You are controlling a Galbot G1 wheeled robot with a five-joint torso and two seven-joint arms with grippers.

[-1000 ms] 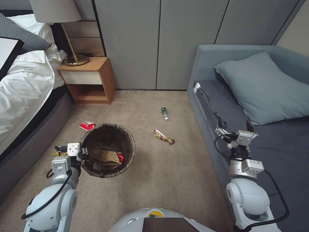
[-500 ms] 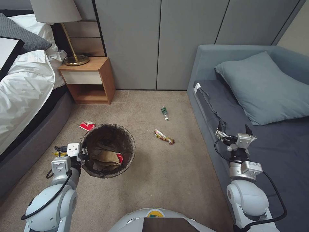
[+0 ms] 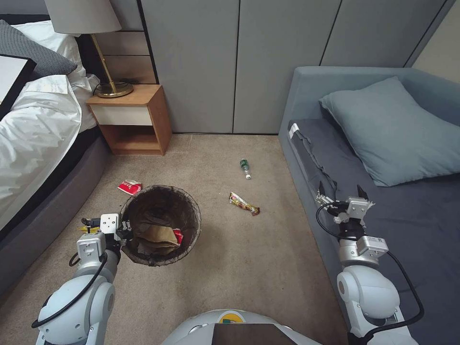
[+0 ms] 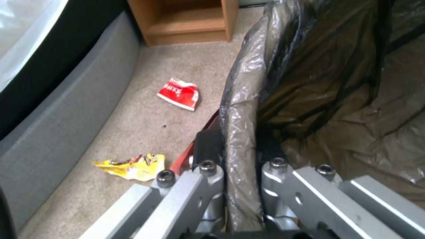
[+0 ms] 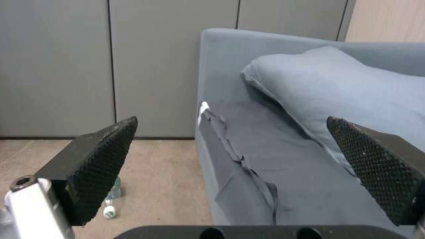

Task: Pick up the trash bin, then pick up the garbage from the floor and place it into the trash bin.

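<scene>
While the left end effector (image 3: pixel 125 229) pinches the glossy bag-lined rim of the round trash bin (image 3: pixel 160 224) at lower left, the right end effector (image 3: pixel 338 191) hangs wide apart, holding nothing, over the sofa edge (image 3: pixel 306 187). A crinkled wrapper (image 3: pixel 244 203) lies on carpet at centre.

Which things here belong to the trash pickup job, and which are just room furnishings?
Job:
trash bin, its rim clamped by the left gripper
red-white wrapper, yellow wrapper, snack wrapper, bottle on the floor
right gripper, open over the sofa edge

Not the job:
nightstand, lamp, bed, sofa, pillow
</scene>
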